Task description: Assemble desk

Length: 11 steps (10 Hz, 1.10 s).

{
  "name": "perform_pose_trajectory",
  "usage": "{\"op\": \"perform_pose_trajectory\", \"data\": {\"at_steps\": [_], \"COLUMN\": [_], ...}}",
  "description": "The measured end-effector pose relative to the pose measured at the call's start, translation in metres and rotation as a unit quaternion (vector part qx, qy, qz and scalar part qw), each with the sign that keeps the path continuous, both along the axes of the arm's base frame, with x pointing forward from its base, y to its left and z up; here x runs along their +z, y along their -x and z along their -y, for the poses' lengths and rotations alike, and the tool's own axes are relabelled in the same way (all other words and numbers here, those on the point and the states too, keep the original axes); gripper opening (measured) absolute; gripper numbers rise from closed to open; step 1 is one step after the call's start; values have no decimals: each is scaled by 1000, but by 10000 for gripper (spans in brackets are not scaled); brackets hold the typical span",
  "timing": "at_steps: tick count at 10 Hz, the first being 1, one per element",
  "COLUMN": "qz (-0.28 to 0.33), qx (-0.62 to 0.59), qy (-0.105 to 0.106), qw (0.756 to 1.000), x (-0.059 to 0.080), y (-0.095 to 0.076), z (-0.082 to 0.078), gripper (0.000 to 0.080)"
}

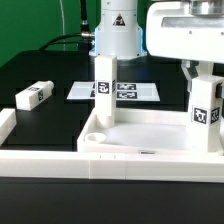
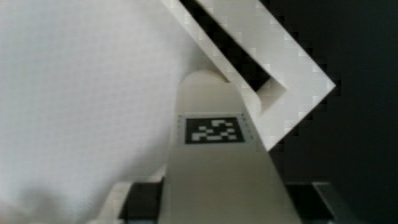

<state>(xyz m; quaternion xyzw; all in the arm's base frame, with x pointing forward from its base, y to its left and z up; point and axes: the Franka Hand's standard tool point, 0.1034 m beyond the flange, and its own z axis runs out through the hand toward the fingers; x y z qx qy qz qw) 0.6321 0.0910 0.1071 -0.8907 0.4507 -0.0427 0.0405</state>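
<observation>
Gripper (image 1: 204,72): fingertips cut off in the exterior view; pinching upright leg (image 1: 205,112) at top's (image 1: 150,135) right corner. Wrist view alone shows leg's tag close. Second leg (image 1: 103,88) stands left; third leg (image 1: 33,96) lies apart.

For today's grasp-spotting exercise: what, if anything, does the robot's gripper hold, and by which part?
The gripper holds a short square-section white plastic desk leg, clamped by its upper end, standing upright at the desk top's corner.
</observation>
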Motion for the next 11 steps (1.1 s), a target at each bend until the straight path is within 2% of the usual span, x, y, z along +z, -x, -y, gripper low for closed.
{"op": "perform_pose_trajectory", "data": {"at_steps": [2,6,9,10,11], "qz": [-2,-12,-12,-11,-15], "qx": [-71,-221,-213,-192,-187], "qy": [-9,-30,-29,-27,-26], "qw": [997,975,977,981,982], "x": [0,0,0,0,-1], "y": [0,0,0,0,1], "z": [-1,-6,-7,-6,-7], "gripper": [290,290,291,508,605]}}
